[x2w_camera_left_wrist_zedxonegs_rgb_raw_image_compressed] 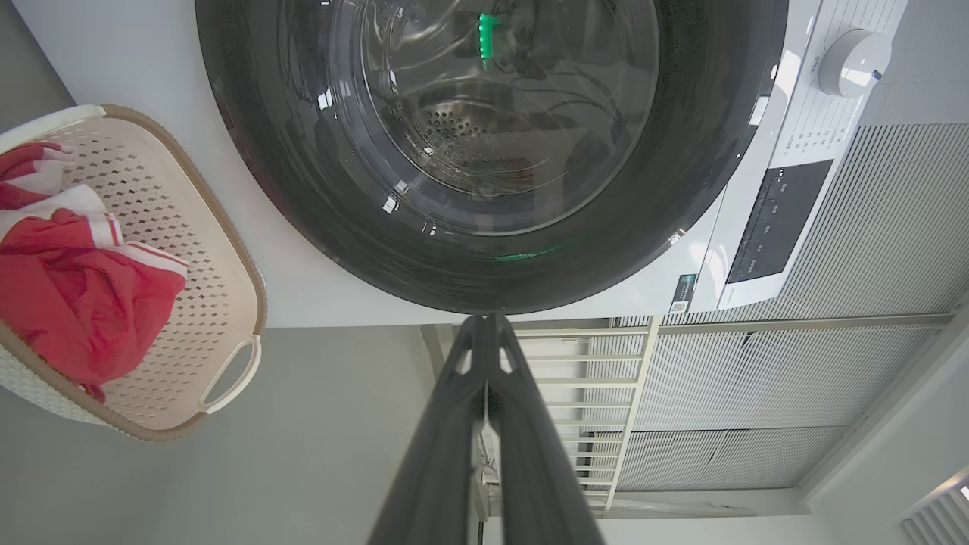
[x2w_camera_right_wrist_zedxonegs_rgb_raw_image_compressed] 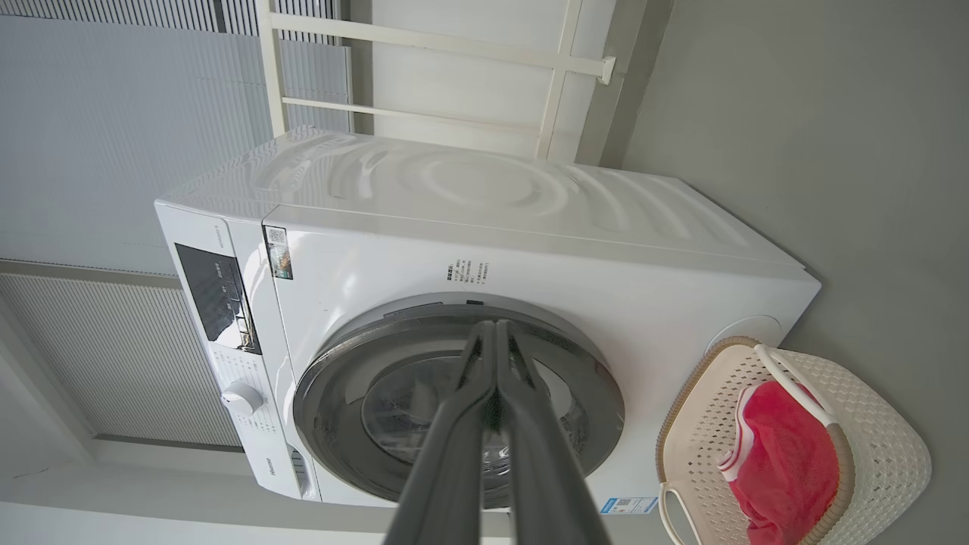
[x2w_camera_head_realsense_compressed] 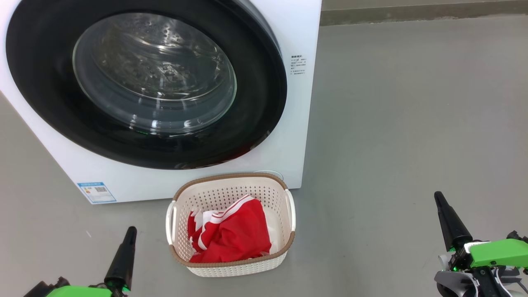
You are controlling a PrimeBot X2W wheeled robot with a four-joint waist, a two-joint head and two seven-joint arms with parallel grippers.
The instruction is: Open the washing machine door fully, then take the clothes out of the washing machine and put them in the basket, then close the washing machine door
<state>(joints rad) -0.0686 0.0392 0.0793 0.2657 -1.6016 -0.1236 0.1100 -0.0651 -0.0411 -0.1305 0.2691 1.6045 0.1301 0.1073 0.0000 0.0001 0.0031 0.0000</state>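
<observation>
Grey floor (x2w_camera_head_realsense_compressed: 392, 123) spreads bare around the washing machine (x2w_camera_head_realsense_compressed: 291, 156), with ribbed pale wall panels (x2w_camera_left_wrist_zedxonegs_rgb_raw_image_compressed: 870, 227) and a white railing (x2w_camera_left_wrist_zedxonegs_rgb_raw_image_compressed: 606, 378) behind it. The washing machine door (x2w_camera_head_realsense_compressed: 49, 103) lies flush against the white front, and the drum behind its glass looks empty. The clothes (x2w_camera_head_realsense_compressed: 235, 235) sit bunched in the basket (x2w_camera_head_realsense_compressed: 231, 270), which stands on the floor just beside the machine's lower front edge.

Both arms hang low and well apart from the machine. The left pincer (x2w_camera_head_realsense_compressed: 130, 233) and the right pincer (x2w_camera_head_realsense_compressed: 440, 202) each have their fingers pressed together, holding nothing.

By the look of it, closing is the step in hand and is all but finished. If the latch needs confirming, a firm, square push on the black ring would serve best (never on the bulging glass), with the fingertips kept together.

Nearby are the blue label (x2w_camera_head_realsense_compressed: 96, 192), the dial (x2w_camera_left_wrist_zedxonegs_rgb_raw_image_compressed: 855, 60) and the dark control panel (x2w_camera_left_wrist_zedxonegs_rgb_raw_image_compressed: 780, 219). Only the basket is near any reach towards the door, and it sits low enough that a push higher on the ring should clear it.
</observation>
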